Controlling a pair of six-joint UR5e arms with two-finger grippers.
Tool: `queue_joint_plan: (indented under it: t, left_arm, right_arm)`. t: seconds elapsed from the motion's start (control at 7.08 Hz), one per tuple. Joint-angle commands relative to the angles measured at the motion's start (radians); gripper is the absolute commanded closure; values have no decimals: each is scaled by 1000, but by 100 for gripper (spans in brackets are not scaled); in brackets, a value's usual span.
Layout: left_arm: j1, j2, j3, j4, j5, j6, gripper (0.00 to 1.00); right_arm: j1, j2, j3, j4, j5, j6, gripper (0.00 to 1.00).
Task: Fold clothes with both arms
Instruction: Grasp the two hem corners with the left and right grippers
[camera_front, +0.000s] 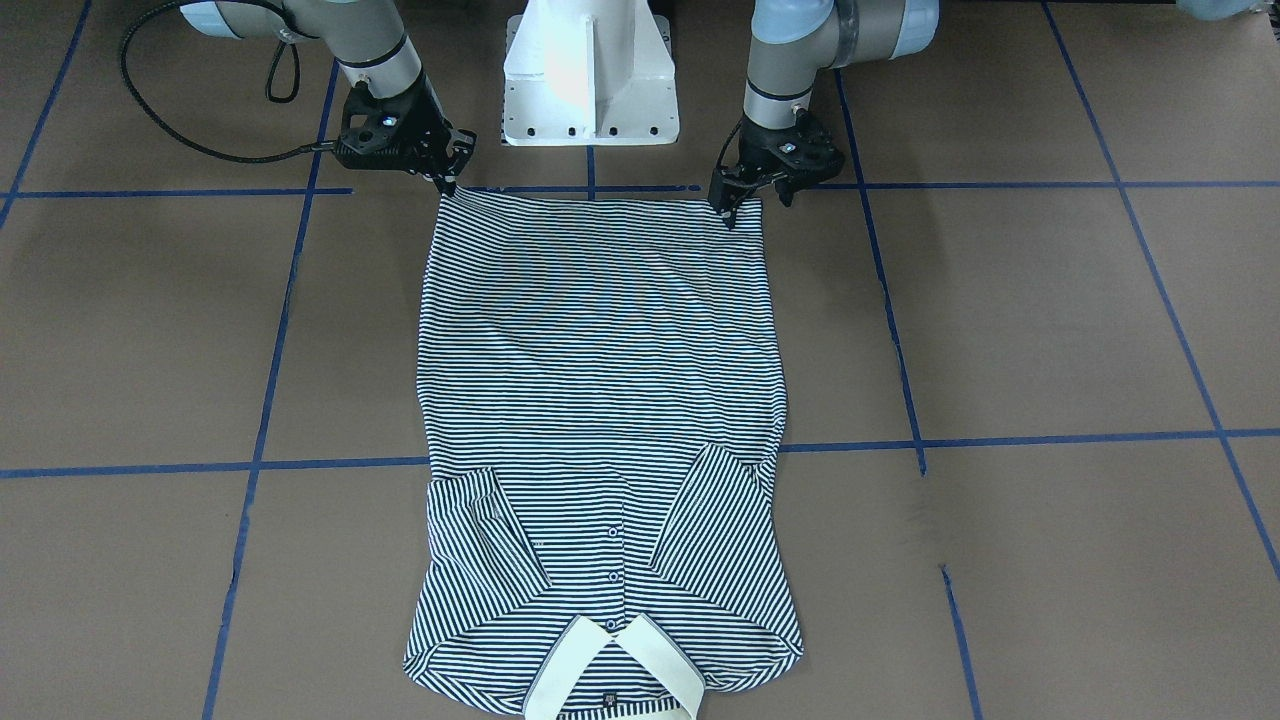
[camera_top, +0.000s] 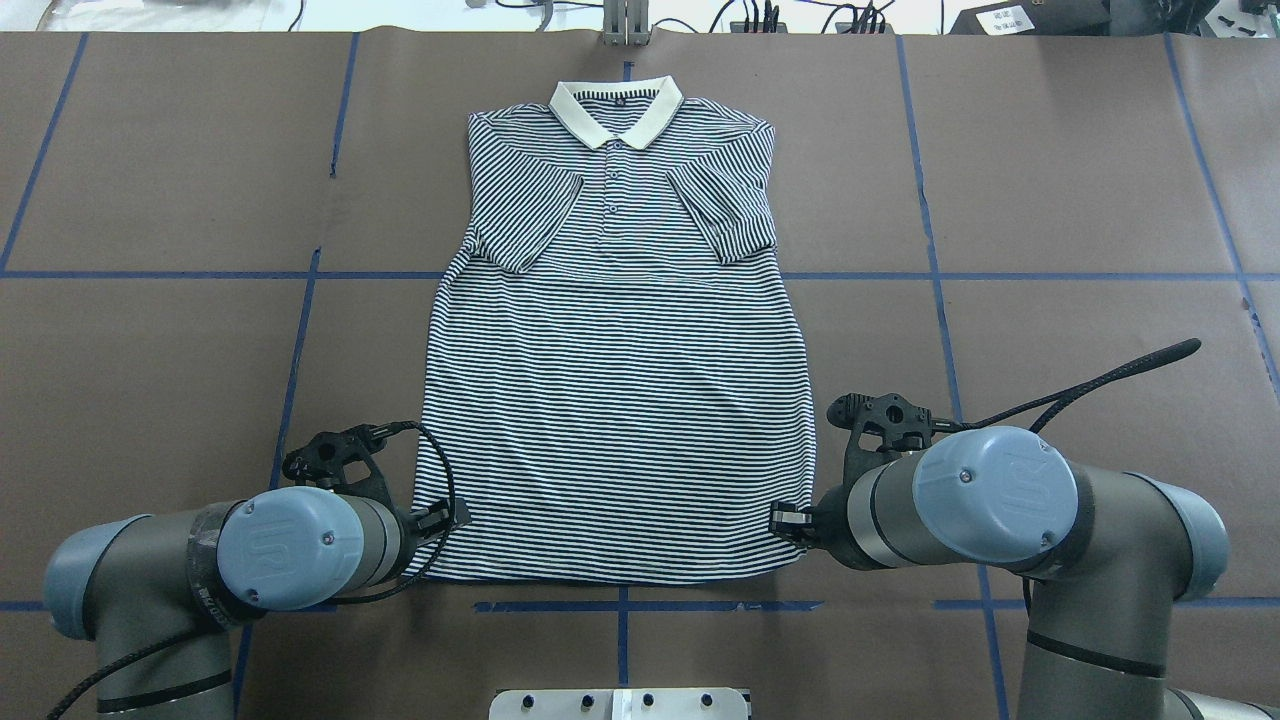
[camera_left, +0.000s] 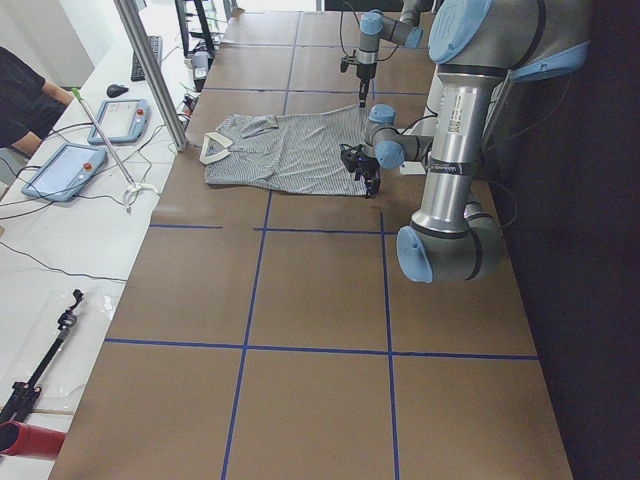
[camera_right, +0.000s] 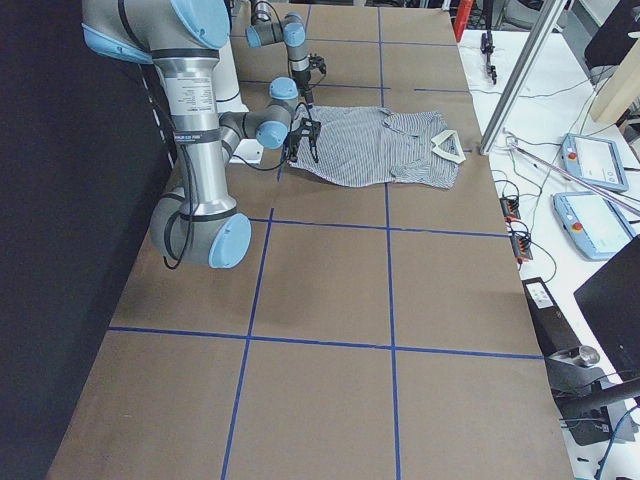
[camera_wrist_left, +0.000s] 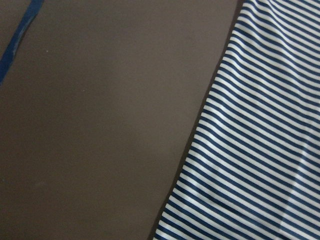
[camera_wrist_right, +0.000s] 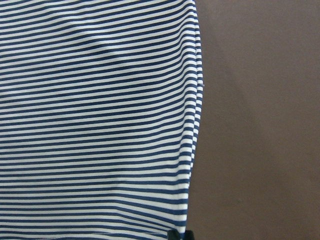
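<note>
subject: one short-sleeved polo shirt with thin navy-and-white horizontal stripes (camera_top: 615, 400), lying flat and face up on the brown paper-covered table marked with blue tape lines (camera_top: 1080, 180). its cream collar (camera_top: 615, 110) points to the far edge, away from the robot. the hem lies nearest the white central pedestal (camera_front: 590, 80), just short of a tape line. placket buttoned. both sleeves are turned inward over the chest. the black two-finger left gripper (camera_front: 735, 208) is down at the hem corner on the robot's left, its tip touching the cloth. the black two-finger right gripper (camera_front: 450, 182) pinches the opposite hem corner, a little above the table. the right wrist view shows a dark fingertip (camera_wrist_right: 175, 235) against the shirt's side edge at the hem. finger state, both grippers: the right pinched on the cloth; the left cannot be told, whether pinched on the cloth or parted over it. the hem between them lies straight.
</note>
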Motion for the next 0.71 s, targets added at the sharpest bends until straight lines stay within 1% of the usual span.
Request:
queue_joint_plan:
  t: [0.0,0.57]
  left_arm:
    - [10,1,15,1,0,-2,4]
    - [22,1,21,1,0,-2,11]
  right_arm:
    - [0,2,0,0,0,0,100]
    - [1,1,2,0,1,0,100]
